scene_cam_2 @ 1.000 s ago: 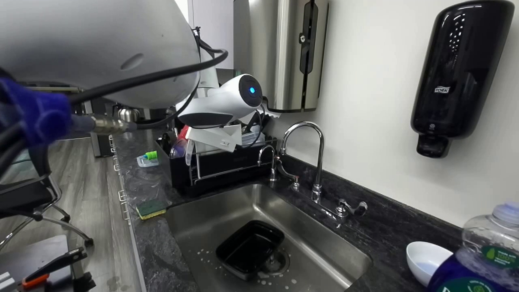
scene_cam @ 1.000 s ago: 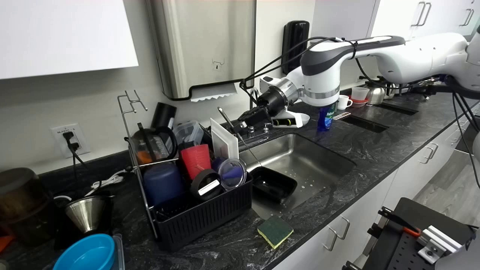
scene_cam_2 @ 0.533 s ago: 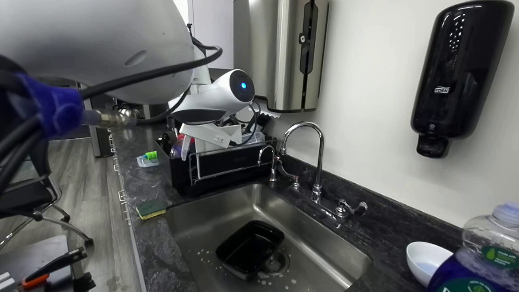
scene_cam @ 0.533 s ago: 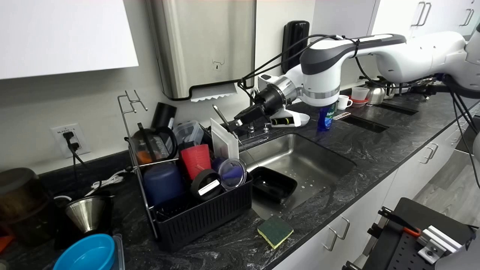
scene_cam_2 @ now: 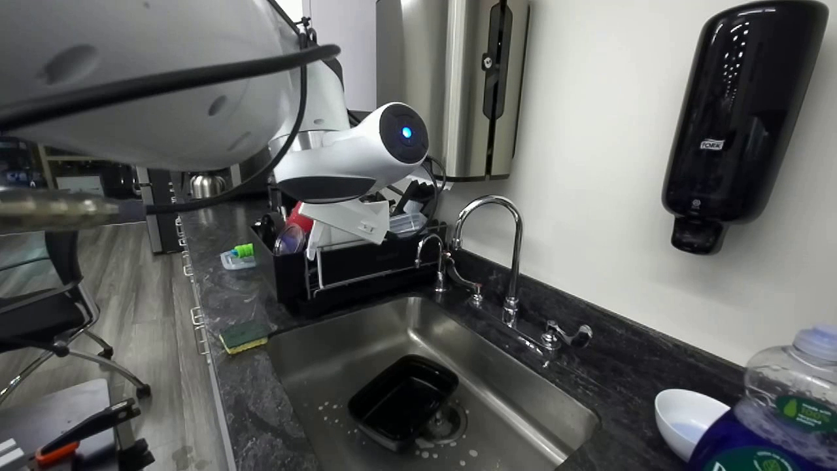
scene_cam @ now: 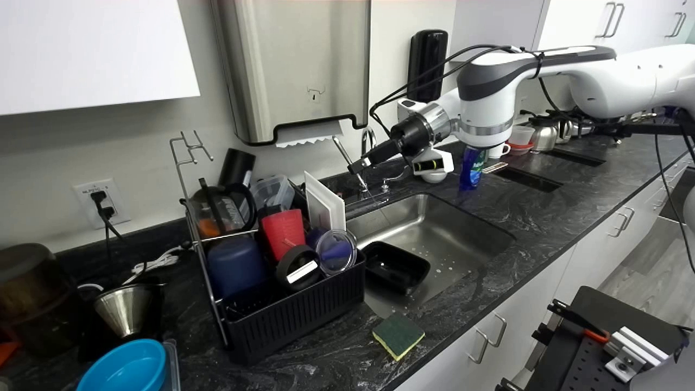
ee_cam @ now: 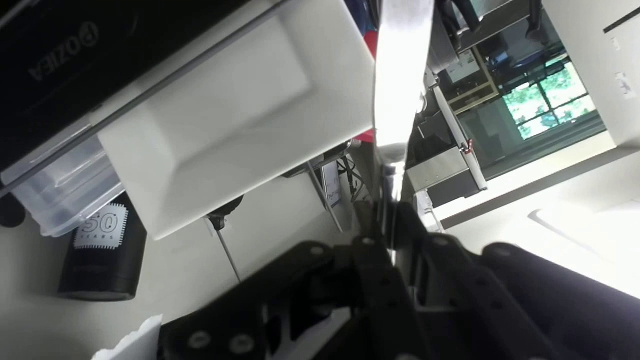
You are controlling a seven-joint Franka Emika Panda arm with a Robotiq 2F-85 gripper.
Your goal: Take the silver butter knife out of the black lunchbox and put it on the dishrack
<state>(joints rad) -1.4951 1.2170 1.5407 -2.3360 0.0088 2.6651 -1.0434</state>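
The silver butter knife [scene_cam: 344,152] slants in the air, its thin lower part pointing down toward the sink. My gripper [scene_cam: 359,166] is shut on it near the middle of its length. In the wrist view the knife [ee_cam: 400,85] runs up from between the gripper's [ee_cam: 390,217] fingers, beside a white plate. The dishrack [scene_cam: 296,320] stands on the counter left of the gripper, full of dishes; its black wall [ee_cam: 100,90] fills the wrist view's corner. Inside the sink lies the black lunchbox [scene_cam_2: 402,399], apart from the knife, its visible interior bare.
White plate [scene_cam: 328,206], red cup [scene_cam: 283,233] and blue cup [scene_cam: 236,263] crowd the rack. A tall faucet [scene_cam_2: 516,261] rises behind the steel sink [scene_cam_2: 523,418]. The sponge [scene_cam: 399,335], soap bottle [scene_cam: 472,168] and paper towel dispenser [scene_cam: 304,65] are also near.
After a small shift left, the gripper and knife have moved right, away from the rack and plate, and slightly up. The lunchbox and dishes have stayed put.
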